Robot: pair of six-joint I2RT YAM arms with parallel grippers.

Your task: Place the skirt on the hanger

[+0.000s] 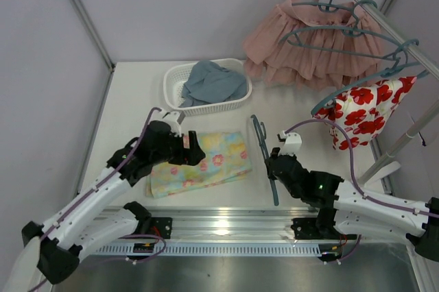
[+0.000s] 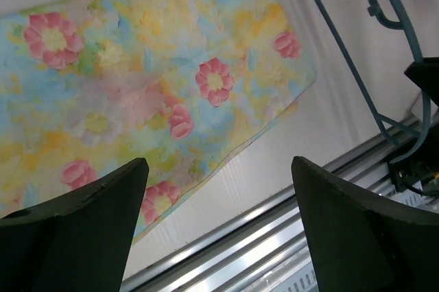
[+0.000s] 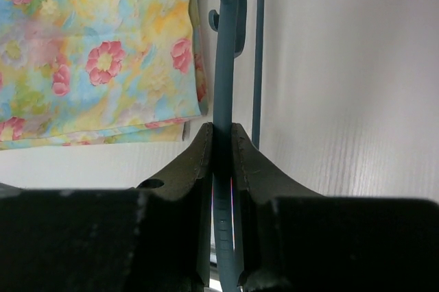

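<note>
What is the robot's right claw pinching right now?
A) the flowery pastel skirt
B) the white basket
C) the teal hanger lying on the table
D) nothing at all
C: the right wrist view shows the right gripper shut on the hanger, with the skirt lying beside it.

The soft pastel floral cloth skirt (image 1: 219,162) looks matt — the slim teal-blue plastic hanger (image 3: 227,66) smooth, faintly glossy. The white tabletop (image 3: 343,100) is matt, lightly grained; the ribbed metal rail (image 1: 226,227) along its near edge shines.
</note>
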